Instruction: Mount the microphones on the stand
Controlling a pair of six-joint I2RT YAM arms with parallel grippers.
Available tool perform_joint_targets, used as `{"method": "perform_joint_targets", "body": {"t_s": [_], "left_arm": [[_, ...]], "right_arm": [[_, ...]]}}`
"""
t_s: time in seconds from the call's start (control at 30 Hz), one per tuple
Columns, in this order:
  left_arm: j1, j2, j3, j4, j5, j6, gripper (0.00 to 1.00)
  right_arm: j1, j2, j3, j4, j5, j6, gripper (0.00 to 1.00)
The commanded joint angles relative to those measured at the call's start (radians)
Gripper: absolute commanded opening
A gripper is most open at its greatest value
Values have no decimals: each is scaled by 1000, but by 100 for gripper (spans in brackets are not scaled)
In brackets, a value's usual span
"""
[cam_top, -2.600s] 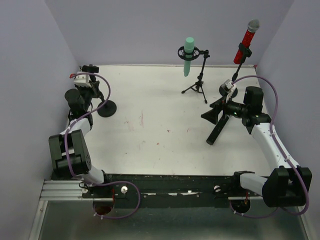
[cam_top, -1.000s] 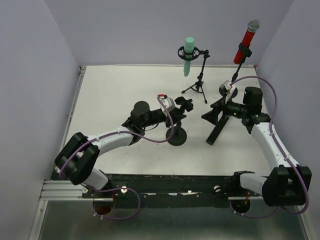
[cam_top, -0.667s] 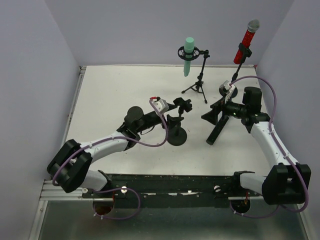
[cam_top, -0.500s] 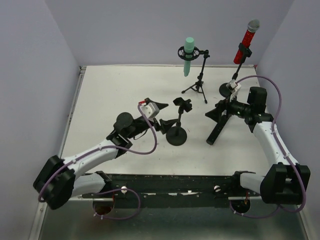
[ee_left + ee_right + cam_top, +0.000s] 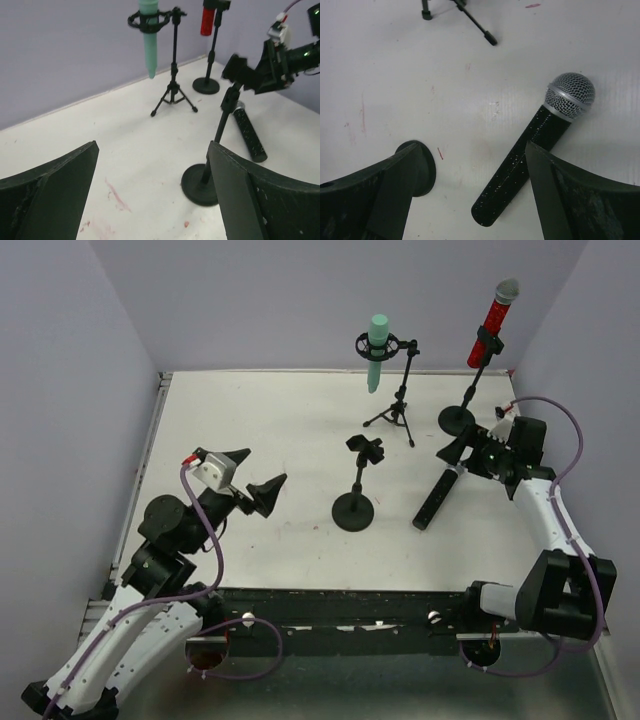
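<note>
Two arms are seen bent over the table. The left gripper (image 5: 258, 475) is held raised, fingers spread, nothing gripped, with the round-base stand (image 5: 354, 502) ahead of it. The right gripper (image 5: 460, 448) is likewise spread, with the black microphone (image 5: 535, 145) lying flat directly beneath it.

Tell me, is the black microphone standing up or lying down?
Lying down. The black microphone rests flat on the white table, apart from the empty stand.

Bright, even light, soft shadows on the white table (image 5: 280, 430); the left pincer (image 5: 152, 150) looms dark.
</note>
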Motion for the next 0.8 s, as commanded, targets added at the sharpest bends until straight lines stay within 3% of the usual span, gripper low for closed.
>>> {"method": "perform_joint_targets", "body": {"t_s": [0.0,0.33,0.77], "left_arm": [[4,-39,-101,-208,-120,57,98],[10,-79,-88,-225,-84,57,98],[15,-96,-92,-221,-37,60,98]], "right_arm": [[2,89,20,-62,199,75,87],[42,318,78,-34,314,92,68],[59,410,64,41,397,112,65]]}}
